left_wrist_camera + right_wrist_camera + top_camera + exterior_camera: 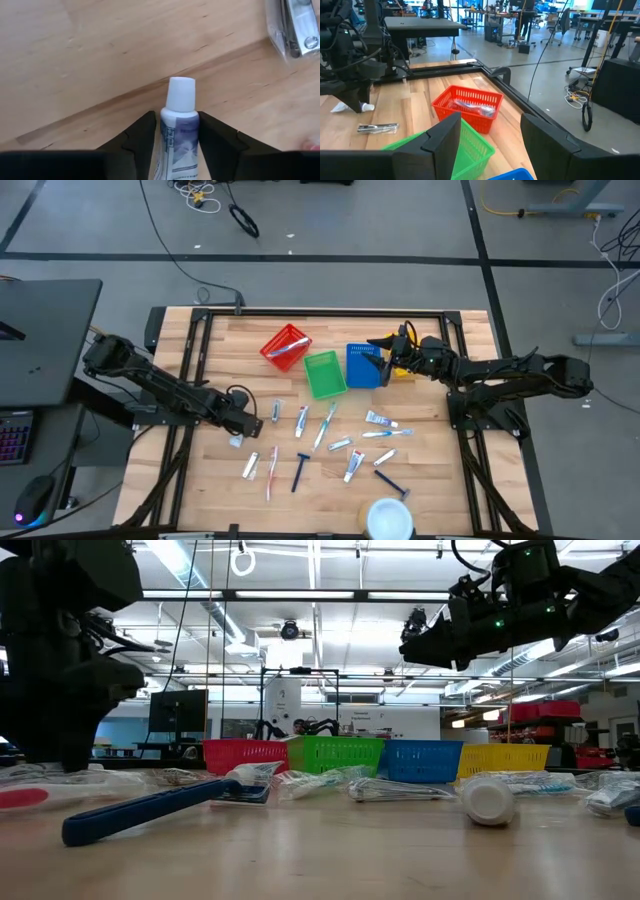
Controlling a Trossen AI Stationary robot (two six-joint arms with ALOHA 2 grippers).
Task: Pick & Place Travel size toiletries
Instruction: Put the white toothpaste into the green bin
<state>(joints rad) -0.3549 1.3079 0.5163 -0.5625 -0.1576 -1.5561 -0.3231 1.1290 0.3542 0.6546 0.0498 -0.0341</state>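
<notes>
A small white tube (178, 131) with a white cap and blue print lies on the wooden table near its left side, also seen in the high view (236, 441). My left gripper (177, 142) has come down over it and is shut on its body. My right gripper (490, 132) hangs open and level above the blue basket (362, 365) and yellow basket (403, 371), with nothing between its fingers. More tubes (376, 418), toothbrushes (325, 425) and razors (301, 470) lie spread over the table's middle. My left gripper pinches the tube's body just behind the cap (179, 119) between its two fingers (141, 137), one on each long side. The fingers come steeply from above. The cap (180, 94) sticks out past the fingertips, and the tube lies on the wood.
Red (286, 346), green (324, 373), blue and yellow baskets stand in a row at the table's far middle; the red one holds items. A wrapped metal item (295, 25) lies close to the left gripper. A round white disc (388, 518) sits at the near edge.
</notes>
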